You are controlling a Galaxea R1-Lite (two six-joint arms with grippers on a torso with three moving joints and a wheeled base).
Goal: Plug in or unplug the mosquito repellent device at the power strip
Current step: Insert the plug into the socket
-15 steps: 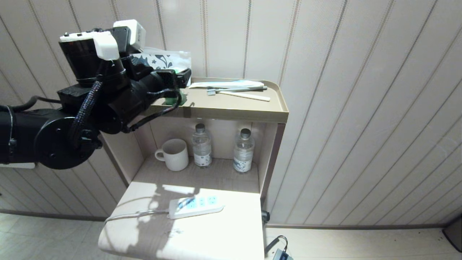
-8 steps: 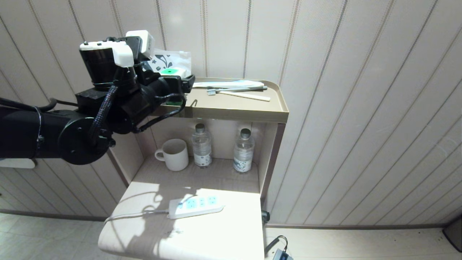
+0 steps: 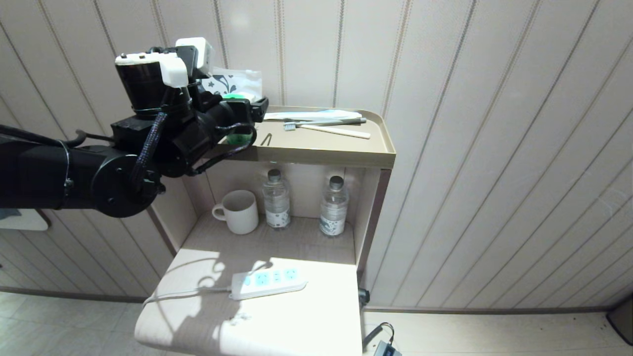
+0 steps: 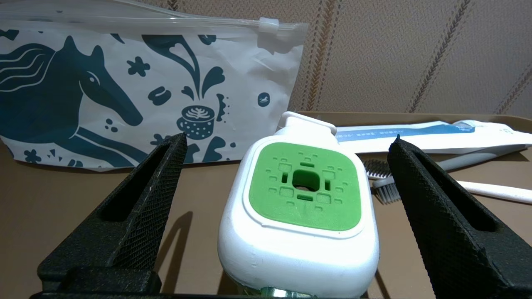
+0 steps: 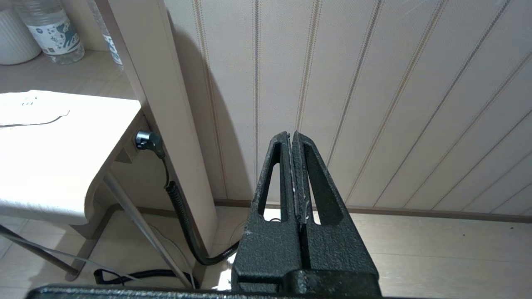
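L claw (image 4: 286, 166) wide open, straddling the mosquito repellent device (image 4: 301, 207) w/o touching it; device upright at left end of the top shelf (image 3: 316, 146), near a printed pouch (image 4: 124, 91). Power strip (image 3: 267, 283) on counter (image 3: 296, 326) below. R claw (image 5: 293, 143) closed, empty, parked low.

Left tool (image 4: 286, 149) agape, right tool (image 5: 293, 139) closed
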